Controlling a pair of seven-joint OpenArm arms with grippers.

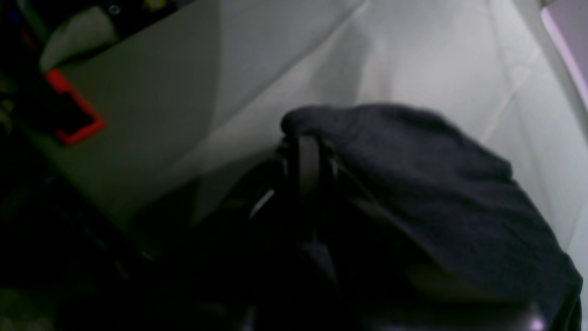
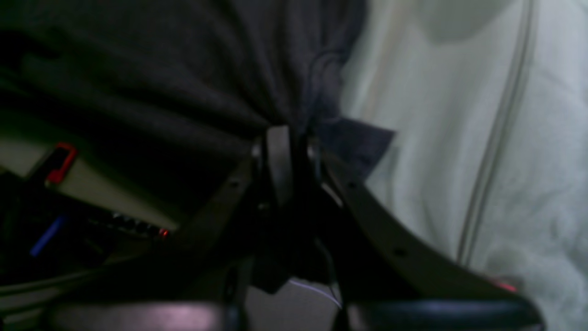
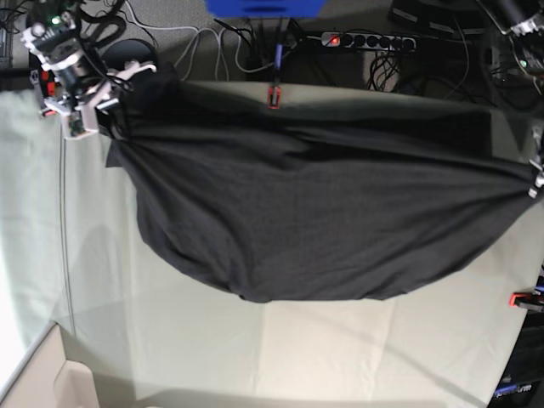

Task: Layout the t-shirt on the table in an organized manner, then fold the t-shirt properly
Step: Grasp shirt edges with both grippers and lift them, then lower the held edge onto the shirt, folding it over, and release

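Observation:
The charcoal-black t-shirt (image 3: 314,212) is stretched wide between both grippers, and its lower edge sags in a curve over the pale table (image 3: 323,348). No print shows on the side facing the base view. At the far left of that view, my right gripper (image 3: 106,127) is shut on a bunched corner of the t-shirt (image 2: 183,69). The right wrist view shows this gripper (image 2: 294,138) with its jaws closed on the cloth. My left gripper (image 3: 537,178) is at the right edge, mostly cut off. In the left wrist view, the left gripper (image 1: 305,156) is shut on the t-shirt (image 1: 436,193), which drapes over it.
Red clamps sit at the table's far edge (image 3: 274,95) and right edge (image 3: 523,298). A power strip (image 3: 365,40) and cables lie beyond the far edge. A pale box corner (image 3: 42,382) shows at the bottom left. The table cloth (image 3: 323,348) is bare in front of the shirt.

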